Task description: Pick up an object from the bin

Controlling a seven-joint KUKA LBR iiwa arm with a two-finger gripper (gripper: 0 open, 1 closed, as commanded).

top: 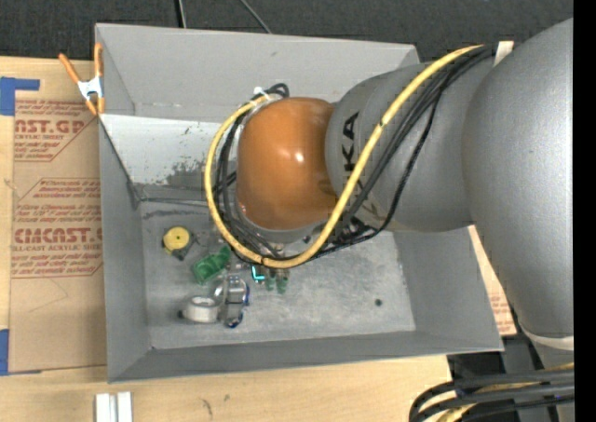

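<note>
Where the floor of the grey bin point(372, 318) met its near wall, a few loose bits were gathered toward the left. A pale grey ring point(196, 310) was seen closest to that wall. A silver-and-blue piece point(233, 299) was right next to it on the right; whether the two were touching couldn't be told.

A little further in, a green plastic piece point(211, 265) was lying on the floor, and a small dark green bit point(277, 284) was spotted off to its right. A yellow round thing point(174, 241) with a dark centre was set further back again, near the left wall and apart from the rest.

The gripper point(263, 271) was lowered over that same patch, between the green plastic piece and the small dark green bit, just beyond the silver-and-blue piece. Whether it was apart or closed couldn't be told tbh, since most of it was hidden by the orange cover point(279, 164) on the wrist.

Yellow and black cables point(222, 178) were looped round that cover. Past it, the big grey arm point(447, 150) was stretched in from the right across the far half of the bin.
</note>
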